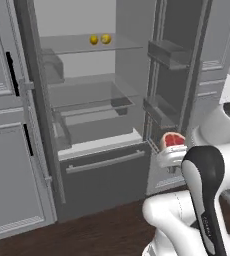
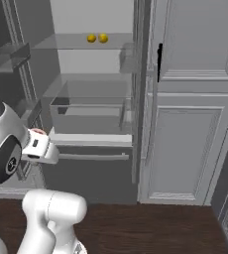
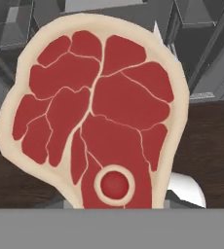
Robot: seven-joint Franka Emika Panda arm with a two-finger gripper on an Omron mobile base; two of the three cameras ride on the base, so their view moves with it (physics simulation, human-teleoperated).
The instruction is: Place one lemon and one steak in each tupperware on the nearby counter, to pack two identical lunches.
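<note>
The steak [image 3: 97, 116], tan-rimmed with a red marbled face, sits clamped in the gripper [image 1: 173, 150], whose jaws are closed on its lower edge; from the left base view the meat stands just above the hand, clear of the fridge [image 1: 94, 120]. The step in hand appears to be the carry: the steak is out of the fridge and bound for a tupperware on the counter, though no tupperware is visible here. The next move likely calls for turning away from the fridge and finding a tupperware. Well beyond the jaws, two lemons [image 1: 100, 39] rest side by side on the upper glass shelf [image 1: 122, 46]. The clear drawer [image 2: 86, 115] below looks empty.
</note>
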